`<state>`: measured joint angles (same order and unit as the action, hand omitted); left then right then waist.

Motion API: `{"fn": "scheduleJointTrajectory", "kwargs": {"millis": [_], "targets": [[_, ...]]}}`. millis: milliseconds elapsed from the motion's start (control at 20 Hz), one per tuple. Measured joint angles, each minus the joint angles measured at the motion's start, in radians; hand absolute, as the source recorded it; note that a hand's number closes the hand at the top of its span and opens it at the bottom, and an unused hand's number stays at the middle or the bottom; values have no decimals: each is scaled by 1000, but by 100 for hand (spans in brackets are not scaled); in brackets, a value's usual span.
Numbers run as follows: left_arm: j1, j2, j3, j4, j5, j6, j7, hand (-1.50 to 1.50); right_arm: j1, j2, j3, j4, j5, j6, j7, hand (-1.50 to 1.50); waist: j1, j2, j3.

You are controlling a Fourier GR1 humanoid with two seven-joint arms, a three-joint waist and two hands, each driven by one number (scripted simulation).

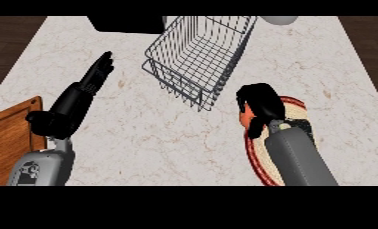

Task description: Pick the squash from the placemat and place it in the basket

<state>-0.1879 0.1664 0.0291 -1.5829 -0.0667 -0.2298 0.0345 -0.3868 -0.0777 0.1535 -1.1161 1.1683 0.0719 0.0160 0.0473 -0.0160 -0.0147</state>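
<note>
Orange squash sits clamped in the curled right hand above the oval woven placemat; wire basket lies ahead-left; left hand rests straight-fingered.

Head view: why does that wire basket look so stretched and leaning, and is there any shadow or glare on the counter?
Head view: the steep downward angle makes the basket splay wider toward the top edge; the marble counter is evenly lit, with no glare; the right hand, curled round the orange squash, hides most of it and part of the placemat.
</note>
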Motion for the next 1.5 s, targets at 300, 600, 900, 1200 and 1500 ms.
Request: {"fn": "scheduleJointTrajectory", "kwargs": {"millis": [300, 600, 900, 1200, 1500], "targets": [[-21, -14, -26, 8, 3, -16, 0, 0, -80, 59, 49, -122, -201, -187, 207, 150, 60, 2, 20], [-41, -20, -47, 27, -2, -29, 2, 0, -197, 73, 167, -233, -300, -400, 471, 150, 95, 1, 16], [-64, -25, -52, 43, -10, -25, 6, 0, -352, 77, 297, -254, -268, -537, 815, 150, 92, 0, 9], [-78, -19, -41, 60, -16, -18, 3, 0, -555, 72, 375, -188, -180, -540, 1052, 150, 82, 5, 7], [-87, -17, -35, 67, -18, -15, -6, 0, -725, 68, 371, -72, -126, -538, 1142, 150, 78, 14, 8]]}}
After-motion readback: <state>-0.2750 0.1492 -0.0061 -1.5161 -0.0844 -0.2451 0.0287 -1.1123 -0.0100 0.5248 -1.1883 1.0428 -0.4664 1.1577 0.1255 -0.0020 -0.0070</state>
